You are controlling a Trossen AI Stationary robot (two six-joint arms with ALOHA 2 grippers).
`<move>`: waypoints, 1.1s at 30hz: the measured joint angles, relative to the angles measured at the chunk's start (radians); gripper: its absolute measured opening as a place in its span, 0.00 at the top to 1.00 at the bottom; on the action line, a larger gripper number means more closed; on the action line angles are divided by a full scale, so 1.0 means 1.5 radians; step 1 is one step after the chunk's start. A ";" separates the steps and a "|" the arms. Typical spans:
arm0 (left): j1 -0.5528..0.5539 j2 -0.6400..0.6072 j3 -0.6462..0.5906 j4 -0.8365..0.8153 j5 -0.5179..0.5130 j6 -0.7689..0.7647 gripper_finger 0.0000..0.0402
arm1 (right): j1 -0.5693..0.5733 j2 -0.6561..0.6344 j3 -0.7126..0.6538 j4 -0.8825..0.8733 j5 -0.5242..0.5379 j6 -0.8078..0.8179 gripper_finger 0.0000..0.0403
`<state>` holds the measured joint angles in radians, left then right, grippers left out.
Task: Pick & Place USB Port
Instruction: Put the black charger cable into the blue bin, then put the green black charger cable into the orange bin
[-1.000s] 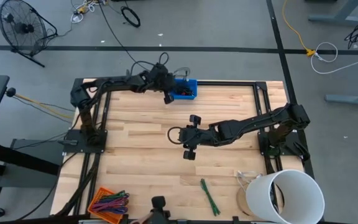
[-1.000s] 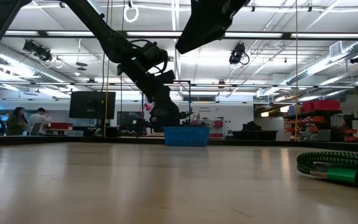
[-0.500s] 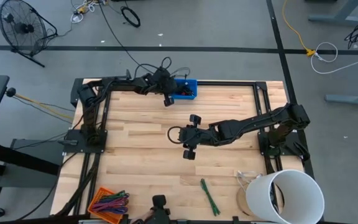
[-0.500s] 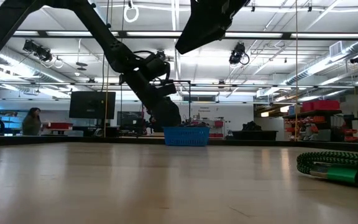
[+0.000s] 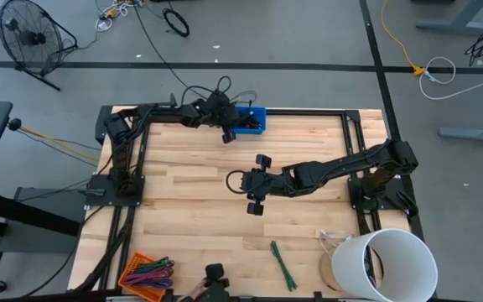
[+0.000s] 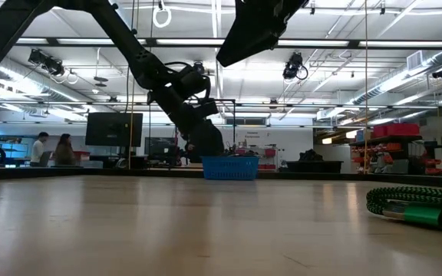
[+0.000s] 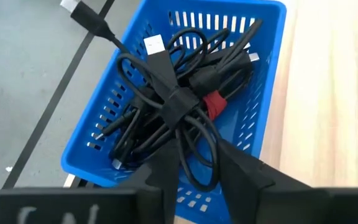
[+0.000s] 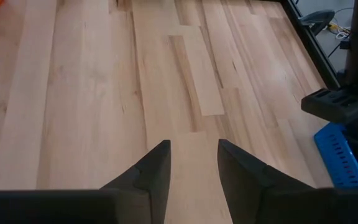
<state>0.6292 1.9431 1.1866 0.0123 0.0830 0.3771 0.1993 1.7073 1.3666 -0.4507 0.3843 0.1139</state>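
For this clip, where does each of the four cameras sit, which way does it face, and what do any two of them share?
High view: overhead, looking straight down on the table; both arms show, left gripper at the blue basket, right gripper over mid-table.
Low view: at table-top height, looking level across into the room; arms enter from above, green cable nearby.
Left wrist view: looks past its own open fingers down into the basket's black cables.
Right wrist view: looks past its open fingers at bare wood.
Shared: the blue basket shows in all four.
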 joint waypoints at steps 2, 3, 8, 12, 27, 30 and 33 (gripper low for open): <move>-0.001 -0.004 0.001 0.000 -0.001 -0.007 0.70 | 0.000 0.000 0.000 0.000 0.000 0.000 0.67; -0.003 -0.004 0.006 -0.002 -0.001 -0.014 0.69 | 0.000 0.000 0.000 0.000 0.000 0.000 0.67; -0.011 -0.026 0.027 -0.011 0.000 -0.032 0.66 | 0.000 0.000 0.000 -0.003 0.000 0.000 0.67; -0.023 -0.053 0.036 -0.026 0.000 -0.032 0.65 | 0.000 0.000 0.000 -0.004 0.000 0.001 0.67; -0.122 -0.184 0.036 -0.407 0.170 -0.092 0.65 | 0.011 0.004 -0.036 -0.032 -0.141 0.191 0.67; -0.159 -0.194 0.033 -0.449 0.164 -0.093 0.65 | 0.031 0.004 -0.066 -0.065 -0.177 0.266 0.67; -0.195 -0.194 0.032 -0.471 0.157 -0.113 0.65 | 0.057 0.004 -0.107 -0.072 -0.193 0.344 0.67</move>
<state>0.3365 1.6516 1.2350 -0.6948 0.3188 0.2080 0.2843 1.7138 1.2056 -0.5584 0.0942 0.6304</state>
